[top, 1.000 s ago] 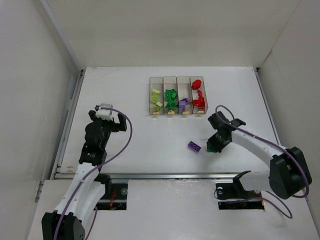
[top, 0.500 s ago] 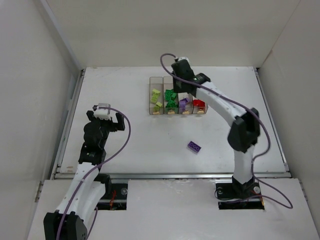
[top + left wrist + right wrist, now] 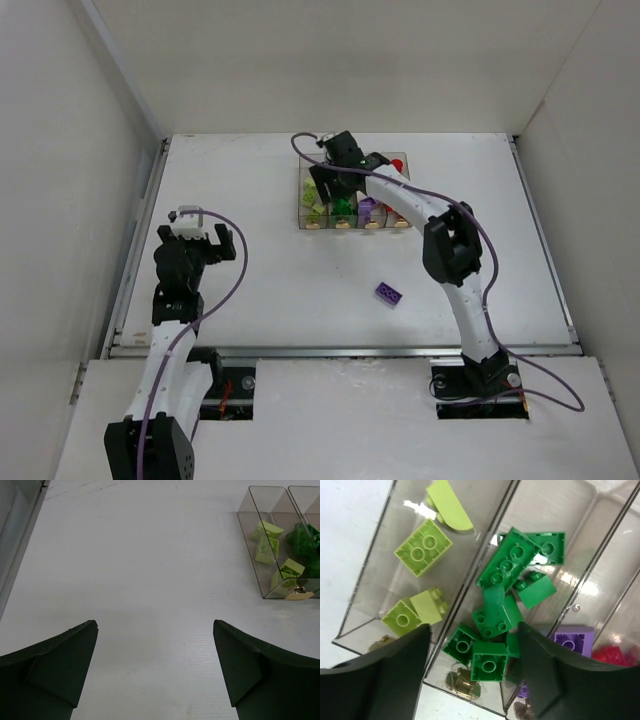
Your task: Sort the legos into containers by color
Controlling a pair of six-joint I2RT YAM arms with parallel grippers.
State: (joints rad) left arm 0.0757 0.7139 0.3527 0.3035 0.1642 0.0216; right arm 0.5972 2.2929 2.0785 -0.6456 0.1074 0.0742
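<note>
The containers (image 3: 403,215) are four clear bins in a row at the back centre of the table. My right gripper (image 3: 328,190) hangs open just above the second bin, and nothing is between its fingers (image 3: 395,675). Several green legos (image 3: 512,565) lie in that bin under the jaws. The bin to its left holds yellow-green legos (image 3: 422,547). A purple brick (image 3: 572,641) and red pieces (image 3: 612,655) show in the bins to the right. One purple lego (image 3: 389,293) lies loose on the table. My left gripper (image 3: 195,235) is open and empty (image 3: 154,625) over bare table at the left.
White walls close in the table on three sides, with a metal rail (image 3: 140,240) along the left edge. The right arm (image 3: 450,250) stretches from its base across the middle of the table to the bins. Gold dots (image 3: 460,682) mark the bins' near ends.
The right arm swung from the table near the loose purple brick up to the bins, then opened its jaws over the green bin. The left arm shifted slightly left.
</note>
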